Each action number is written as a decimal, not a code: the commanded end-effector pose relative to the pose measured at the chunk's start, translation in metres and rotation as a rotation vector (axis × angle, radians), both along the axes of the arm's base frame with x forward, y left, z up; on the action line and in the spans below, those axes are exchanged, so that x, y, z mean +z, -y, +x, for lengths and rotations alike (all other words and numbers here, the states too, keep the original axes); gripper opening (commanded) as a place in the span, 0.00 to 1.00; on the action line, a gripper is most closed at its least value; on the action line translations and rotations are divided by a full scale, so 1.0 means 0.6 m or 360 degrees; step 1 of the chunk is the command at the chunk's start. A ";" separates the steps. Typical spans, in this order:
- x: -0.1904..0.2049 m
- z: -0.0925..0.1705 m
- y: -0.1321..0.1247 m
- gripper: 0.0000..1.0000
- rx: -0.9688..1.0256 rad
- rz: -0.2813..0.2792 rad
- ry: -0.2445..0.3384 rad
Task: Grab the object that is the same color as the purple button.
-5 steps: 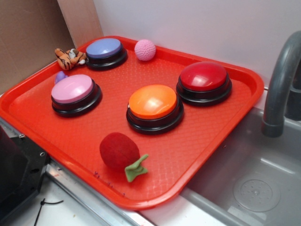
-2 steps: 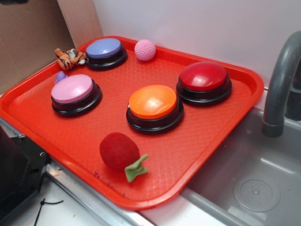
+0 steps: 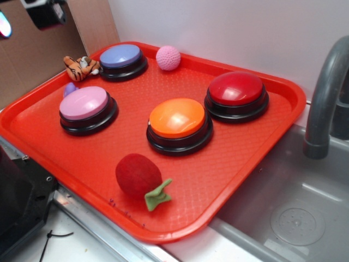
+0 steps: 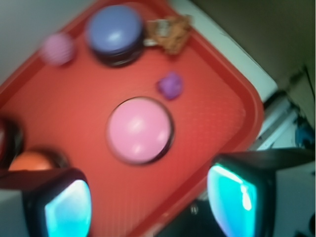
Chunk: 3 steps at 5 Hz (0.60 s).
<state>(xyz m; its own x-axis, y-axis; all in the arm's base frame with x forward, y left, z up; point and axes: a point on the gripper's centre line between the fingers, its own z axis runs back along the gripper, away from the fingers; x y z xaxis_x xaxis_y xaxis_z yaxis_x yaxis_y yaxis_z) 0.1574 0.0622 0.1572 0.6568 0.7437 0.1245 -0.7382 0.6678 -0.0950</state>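
I see a white wall (image 3: pixel 229 27) at the back and a brown cardboard panel (image 3: pixel 32 60) at the left. A grey metal sink (image 3: pixel 289 207) sits at the right with a curved grey faucet (image 3: pixel 324 93) over it. A large red plastic tray (image 3: pixel 229 169) with a fine pebbled texture and rounded corners fills most of the exterior view.

On the tray I count four domed push buttons on black bases: a red button (image 3: pixel 236 89), an orange button (image 3: pixel 177 118), a pink button (image 3: pixel 83 103) and the purple button (image 3: pixel 120 55), periwinkle on top, near the back rim. A fuzzy red strawberry toy (image 3: pixel 138 175) with a green felt leaf lies near the front edge. A pink knitted ball (image 3: pixel 168 57) rests just right of the purple button, and a small striped tiger toy (image 3: pixel 80 66) lies at its left.

The object (image 3: pixel 70 88) is a tiny glossy violet lump, tucked just behind the pink button, between it and the tiger toy; from the wrist camera it is blurred (image 4: pixel 170 85).

My pincer (image 4: pixel 153 202) hangs high above the tray's left side, its fingers spread wide with nothing between them.
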 end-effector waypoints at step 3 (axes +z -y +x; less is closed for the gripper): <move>-0.136 0.046 -0.094 1.00 0.0601 0.0259 0.0104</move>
<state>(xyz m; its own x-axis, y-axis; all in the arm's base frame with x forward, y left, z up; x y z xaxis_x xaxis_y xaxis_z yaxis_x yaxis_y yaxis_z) 0.1891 0.1152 0.0687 0.3302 0.9033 0.2740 -0.9336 0.3553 -0.0463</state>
